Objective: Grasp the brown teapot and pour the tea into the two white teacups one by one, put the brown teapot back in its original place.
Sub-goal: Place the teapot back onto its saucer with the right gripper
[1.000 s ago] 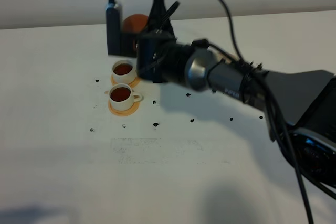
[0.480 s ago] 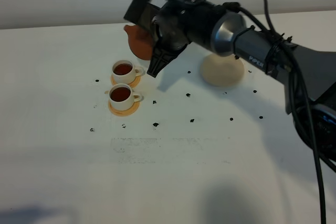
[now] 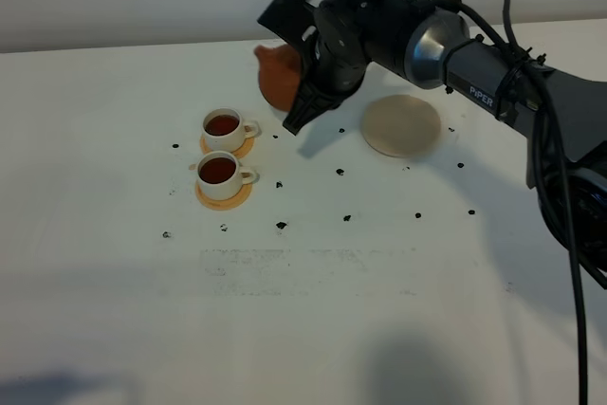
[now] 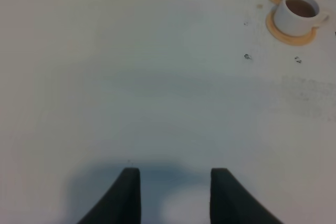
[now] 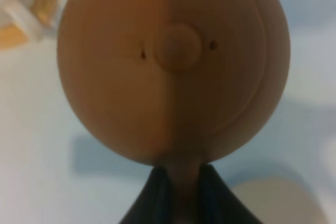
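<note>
The brown teapot [image 3: 278, 77] hangs in the air behind the two white teacups, between them and the pale cream coaster [image 3: 401, 126]. My right gripper [image 3: 302, 94] is shut on its handle. The right wrist view shows the teapot's lid and body [image 5: 173, 66] from above, with the fingers [image 5: 157, 195] pinching the handle. Both teacups [image 3: 224, 127] [image 3: 219, 173] hold dark tea and stand on orange-tan coasters. My left gripper [image 4: 176, 195] is open and empty over bare table. The cups also show far off in the left wrist view [image 4: 300, 13].
Small dark specks [image 3: 282, 226] are scattered on the white table around the cups and coaster. The right arm [image 3: 474, 73] reaches in from the right edge across the back of the table. A wall runs behind the table's far edge.
The right arm has swung a little right and down with the teapot. The pale cream coaster has come into full view. The cups have not moved.
</note>
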### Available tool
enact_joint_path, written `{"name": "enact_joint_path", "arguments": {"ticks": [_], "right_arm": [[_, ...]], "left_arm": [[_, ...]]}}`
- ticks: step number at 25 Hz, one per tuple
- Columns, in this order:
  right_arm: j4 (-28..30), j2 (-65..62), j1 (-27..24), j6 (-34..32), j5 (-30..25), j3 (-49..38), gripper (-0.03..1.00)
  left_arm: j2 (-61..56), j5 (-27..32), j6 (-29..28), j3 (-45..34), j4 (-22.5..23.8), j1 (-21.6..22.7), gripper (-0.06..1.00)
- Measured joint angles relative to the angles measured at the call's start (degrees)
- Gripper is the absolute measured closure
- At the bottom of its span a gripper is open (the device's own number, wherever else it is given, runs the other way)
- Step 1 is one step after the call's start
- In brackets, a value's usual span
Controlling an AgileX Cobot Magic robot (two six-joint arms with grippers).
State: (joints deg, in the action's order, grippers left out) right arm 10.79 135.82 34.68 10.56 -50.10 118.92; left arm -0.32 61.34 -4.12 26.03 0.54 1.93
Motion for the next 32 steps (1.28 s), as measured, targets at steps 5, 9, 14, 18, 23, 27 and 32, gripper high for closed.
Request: {"name": "enact_joint_path", "arguments": {"ticks": [5,9,14,18,23,27,32], "right_arm": [[-2.0,2.5,-0.3,-0.3,0.3,0.0,0.87],[-2.7,4.0,-0.4,-0.3,0.3,0.0,0.87],[-2.9,4.3,-0.5,-0.3,-4.1,3.5,0.87],[-2.5,4.2,-1.2,-0.3,-9.0,8.0,0.87],[-0.3,1.8,-2.4,-1.7,-12.0,8.4,0.87],[1.5,-0.2,-3.4,-3.2,-12.8,7.7,0.87],[1.5,-5.5,-4.8,-5.3,-8.7,-1.5,0.87]], "left_arm": [[0.0,0.0,0.0,0.0,0.0,0.0,0.64],[0.0,0.0,0.0,0.0,0.0,0.0,0.64],[0.0,0.0,0.0,0.0,0.0,0.0,0.64],[0.0,0.0,0.0,0.0,0.0,0.0,0.64],[0.0,0.0,0.0,0.0,0.0,0.0,0.64],[0.0,0.0,0.0,0.0,0.0,0.0,0.64],[0.0,0.0,0.0,0.0,0.0,0.0,0.64]]}}
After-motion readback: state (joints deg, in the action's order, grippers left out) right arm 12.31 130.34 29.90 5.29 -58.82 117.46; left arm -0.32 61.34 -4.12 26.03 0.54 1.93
